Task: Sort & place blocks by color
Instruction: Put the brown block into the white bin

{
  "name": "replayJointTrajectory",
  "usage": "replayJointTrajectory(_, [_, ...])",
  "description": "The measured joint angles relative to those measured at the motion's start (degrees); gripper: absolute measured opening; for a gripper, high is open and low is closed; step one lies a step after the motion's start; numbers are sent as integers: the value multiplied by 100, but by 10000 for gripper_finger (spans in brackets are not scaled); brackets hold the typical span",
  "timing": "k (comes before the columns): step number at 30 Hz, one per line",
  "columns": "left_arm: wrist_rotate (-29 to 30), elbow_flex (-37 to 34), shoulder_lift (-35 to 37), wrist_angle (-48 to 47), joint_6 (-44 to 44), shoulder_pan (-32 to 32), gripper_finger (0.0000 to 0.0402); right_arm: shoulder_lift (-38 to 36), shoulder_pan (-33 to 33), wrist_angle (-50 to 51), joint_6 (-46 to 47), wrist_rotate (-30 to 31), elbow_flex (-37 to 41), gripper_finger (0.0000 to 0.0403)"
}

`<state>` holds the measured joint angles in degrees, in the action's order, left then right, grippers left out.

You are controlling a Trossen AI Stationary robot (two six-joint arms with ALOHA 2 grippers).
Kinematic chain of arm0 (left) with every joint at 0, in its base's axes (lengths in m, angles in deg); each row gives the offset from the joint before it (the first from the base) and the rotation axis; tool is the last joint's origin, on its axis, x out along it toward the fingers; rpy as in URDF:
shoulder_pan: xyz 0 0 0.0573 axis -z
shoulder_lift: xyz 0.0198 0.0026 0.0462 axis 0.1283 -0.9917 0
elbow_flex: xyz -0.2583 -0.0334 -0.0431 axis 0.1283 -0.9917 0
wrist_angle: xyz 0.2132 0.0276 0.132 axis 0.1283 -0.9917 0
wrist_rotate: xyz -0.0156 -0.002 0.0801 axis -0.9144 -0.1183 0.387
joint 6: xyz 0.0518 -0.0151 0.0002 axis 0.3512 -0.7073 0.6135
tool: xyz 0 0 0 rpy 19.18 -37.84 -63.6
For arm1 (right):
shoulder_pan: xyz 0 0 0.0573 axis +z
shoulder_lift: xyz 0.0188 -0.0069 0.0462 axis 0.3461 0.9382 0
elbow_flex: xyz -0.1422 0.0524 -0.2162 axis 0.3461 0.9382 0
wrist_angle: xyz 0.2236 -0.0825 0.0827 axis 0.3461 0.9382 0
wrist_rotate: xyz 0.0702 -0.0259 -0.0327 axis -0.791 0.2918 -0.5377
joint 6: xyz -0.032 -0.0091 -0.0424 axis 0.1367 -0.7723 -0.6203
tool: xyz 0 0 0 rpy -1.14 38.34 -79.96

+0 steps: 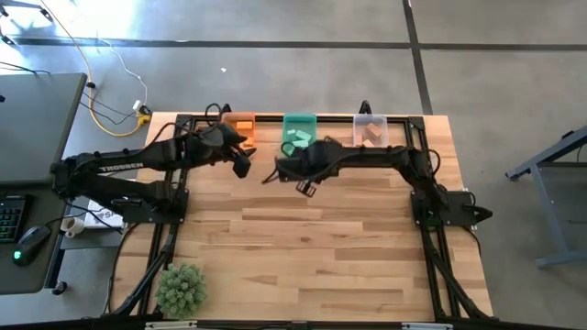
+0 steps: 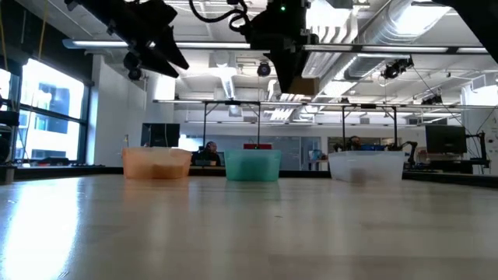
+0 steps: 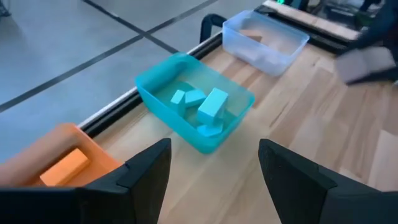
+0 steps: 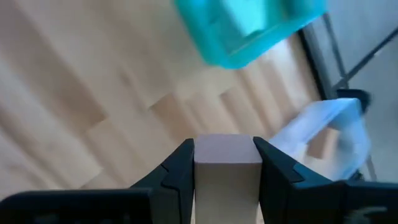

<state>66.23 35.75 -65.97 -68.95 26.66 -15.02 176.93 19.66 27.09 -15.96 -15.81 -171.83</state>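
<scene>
Tan wooden block (image 4: 227,167), hidden under dark arms in the high view, shows in the low view and both wrist views, clamped between the right gripper's (image 4: 226,163) fingers above the table (image 1: 321,247) near the translucent teal bin (image 1: 299,132), while the left gripper's (image 3: 214,163) fingers stand apart, empty.

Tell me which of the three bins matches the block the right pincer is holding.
The clear bin, rightmost in the row: the right pincer grips a plain tan block, and tan pieces lie only there. The green bin holds teal blocks, the orange bin orange.
</scene>
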Motion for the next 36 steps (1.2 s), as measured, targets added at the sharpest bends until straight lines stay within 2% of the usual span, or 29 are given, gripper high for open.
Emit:
replayJointTrajectory(7, [-367,0,382,9,186,-495,229,-591,-506,17,134,319,779,103])
replayJointTrajectory(15, [-551,0,472,38,508,-879,229,-1603,-1381,-359,442,468,2421,103])
replayJointTrajectory(26, [-738,0,463,1032,733,-1224,229,-3113,-2850,-2974,444,70,4985,103])
replayJointTrajectory(32, [-756,0,463,1621,755,-1424,229,-3378,-3421,-4513,302,-306,5971,103])
replayJointTrajectory(36, [-763,0,463,1700,755,-1545,229,-3386,-3679,-5150,321,-537,6420,103])
